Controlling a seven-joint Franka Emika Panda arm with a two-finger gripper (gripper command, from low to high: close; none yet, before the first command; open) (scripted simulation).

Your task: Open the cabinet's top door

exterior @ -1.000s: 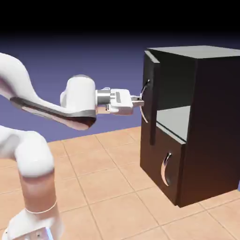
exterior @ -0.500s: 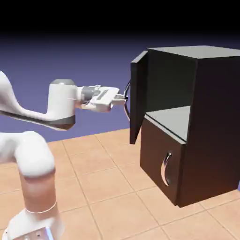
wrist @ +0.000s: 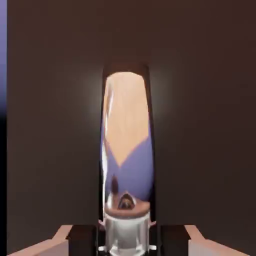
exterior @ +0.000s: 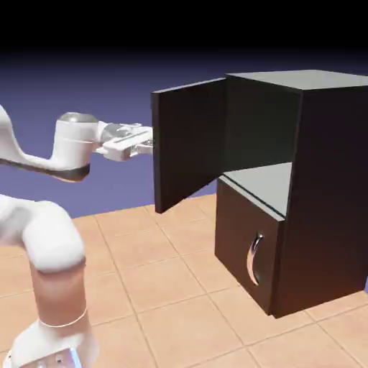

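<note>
The top door (exterior: pixel 188 144) of the cabinet (exterior: pixel 327 187) stands swung well out from the cabinet front, hinged along its right edge and reaching toward the exterior view's left, so I am looking at its flat dark inner face. Behind it the upper compartment is open, with the pale grey shelf (exterior: pixel 264 181) showing across its floor. Below, the lower door (exterior: pixel 244 248) sits flush and closed, its curved silver handle (exterior: pixel 254 259) upright on the front.

From my seat the gripper (exterior: pixel 147 141) is level with the upper half of the top door, right at its free edge on the far side, so the panel hides the fingertips in the exterior view. The white arm (exterior: pixel 43 237) rises from the lower left and reaches across horizontally. The hand view settles it: the top door's handle (wrist: pixel 126 160) fills the middle, a tall mirrored bar (it reflects the orange floor and violet backdrop) with dark panel all around it, and it runs down between the gripper's (wrist: pixel 126 239) fingers, which are clamped on it. The cabinet stands on the tan tiled floor (exterior: pixel 165 287).
</note>
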